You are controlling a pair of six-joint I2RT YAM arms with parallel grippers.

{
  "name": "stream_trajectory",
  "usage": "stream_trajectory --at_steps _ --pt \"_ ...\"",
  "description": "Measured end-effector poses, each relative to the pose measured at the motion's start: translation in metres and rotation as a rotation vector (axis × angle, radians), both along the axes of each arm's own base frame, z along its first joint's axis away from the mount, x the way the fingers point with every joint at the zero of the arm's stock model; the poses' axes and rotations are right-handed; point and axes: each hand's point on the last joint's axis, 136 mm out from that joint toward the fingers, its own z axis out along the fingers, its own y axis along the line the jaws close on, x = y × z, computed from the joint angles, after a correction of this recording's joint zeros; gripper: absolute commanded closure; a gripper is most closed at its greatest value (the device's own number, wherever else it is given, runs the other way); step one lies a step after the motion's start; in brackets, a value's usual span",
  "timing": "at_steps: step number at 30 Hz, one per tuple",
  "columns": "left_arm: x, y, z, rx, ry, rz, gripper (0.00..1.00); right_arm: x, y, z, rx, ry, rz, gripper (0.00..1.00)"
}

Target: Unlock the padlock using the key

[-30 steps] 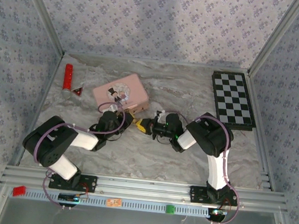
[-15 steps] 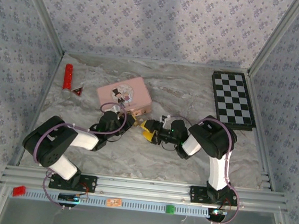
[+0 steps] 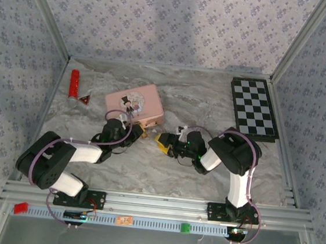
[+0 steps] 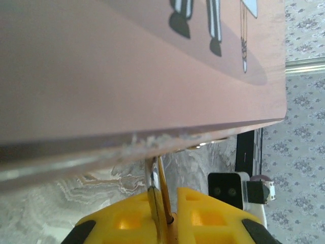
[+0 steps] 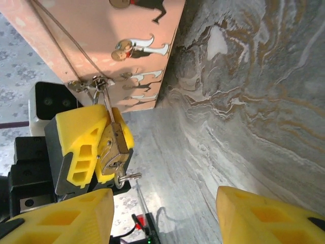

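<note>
Marbled table (image 3: 200, 97) lies under me; my left gripper (image 3: 137, 131) clamps the padlock (image 5: 112, 148), lower left in the right wrist view, key (image 5: 126, 177) in its base, shackle hooked on the pink tin (image 5: 96, 30); my right gripper (image 5: 165, 216) stands open, just beside

Pink tin (image 3: 134, 103) sits mid-table, cartoon figure on its lid. Checkerboard (image 3: 253, 108) lies flat at the far right. Red tube (image 3: 73, 83) is at the far left with a small red triangle (image 3: 85, 99) just beside it, all on the marbled table (image 3: 162, 180).

Black-jointed, white-shelled left arm (image 3: 84, 151) and right arm (image 3: 236, 191) carry looped purple cables (image 3: 115, 113) and yellow-fingered left claw (image 3: 140, 132) and right claw (image 3: 162, 142).
</note>
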Motion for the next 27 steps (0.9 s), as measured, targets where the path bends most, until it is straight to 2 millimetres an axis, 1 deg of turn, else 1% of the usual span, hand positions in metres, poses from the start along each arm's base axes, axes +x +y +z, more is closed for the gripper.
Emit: stream_trajectory --at_steps 2,5,8,10,11,16,18,22,24,27 --pt "-0.001 0.003 0.0 -0.001 0.008 0.0 1.0 0.0 -0.003 0.005 -0.035 -0.029 -0.001 0.44" --pt "-0.002 0.008 -0.001 0.005 0.022 0.006 1.0 0.001 -0.008 0.021 -0.103 -0.108 -0.001 0.44" --pt "-0.004 0.011 -0.001 0.012 0.035 0.01 1.0 0.001 -0.01 0.038 -0.183 -0.211 -0.001 0.44" --pt "-0.005 0.012 -0.002 0.017 0.044 0.011 1.0 -0.001 -0.009 0.047 -0.261 -0.309 0.007 0.44" --pt "-0.006 0.013 -0.002 0.019 0.048 0.011 1.0 -0.005 -0.008 0.05 -0.297 -0.359 0.013 0.44" --pt "-0.011 0.017 -0.003 0.031 0.072 0.016 1.0 -0.033 0.005 0.069 -0.47 -0.704 0.078 0.42" --pt "-0.013 0.019 -0.004 0.037 0.082 0.018 1.0 -0.037 0.003 0.071 -0.525 -0.813 0.083 0.41" --pt "-0.016 0.021 -0.005 0.045 0.096 0.017 1.0 -0.034 -0.005 0.059 -0.684 -0.982 0.098 0.38" --pt "-0.016 0.021 -0.005 0.046 0.098 0.017 1.0 -0.038 -0.001 0.055 -0.738 -1.066 0.127 0.37" --pt "-0.018 0.022 -0.005 0.048 0.103 0.018 1.0 -0.053 0.011 0.049 -0.798 -1.234 0.186 0.34"
